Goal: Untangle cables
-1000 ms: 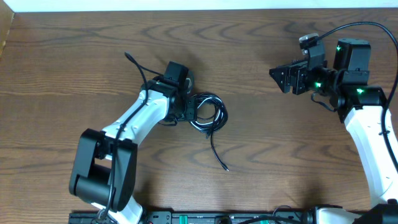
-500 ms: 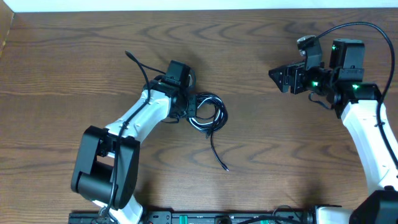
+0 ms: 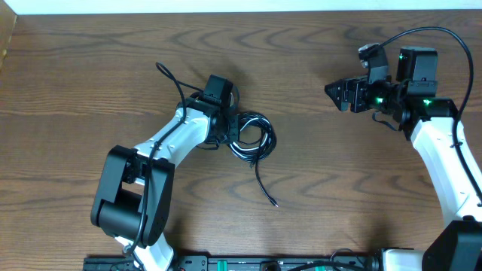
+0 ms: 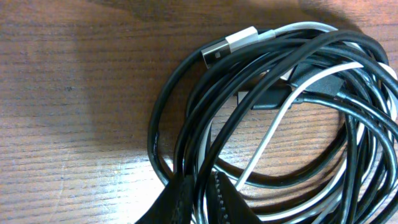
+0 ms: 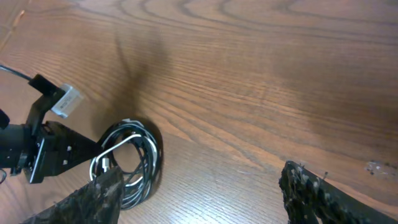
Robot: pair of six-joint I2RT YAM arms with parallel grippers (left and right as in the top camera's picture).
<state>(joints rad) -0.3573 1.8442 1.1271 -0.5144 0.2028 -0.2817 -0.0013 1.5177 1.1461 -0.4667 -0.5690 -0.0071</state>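
Note:
A coil of thin black cables (image 3: 254,137) with a white cable wound through it lies on the wooden table near its middle. One black end trails down to a plug (image 3: 273,203). My left gripper (image 3: 230,129) is at the coil's left edge. In the left wrist view its fingers (image 4: 200,200) are shut on black strands of the coil (image 4: 273,118), and a white USB plug (image 4: 230,46) lies on top. My right gripper (image 3: 335,92) is open and empty, raised at the far right. The right wrist view shows the coil (image 5: 127,162) far off between the fingers (image 5: 199,193).
A thicker black cord (image 3: 167,75) runs from the left arm toward the back left. The right arm's cord (image 3: 437,31) loops over it at the back right. The bare wooden tabletop (image 3: 316,173) lies between the two arms.
The left arm has shifted slightly and its cord moved a little to the right. The right gripper has drifted slightly down. The coil has stayed in place.

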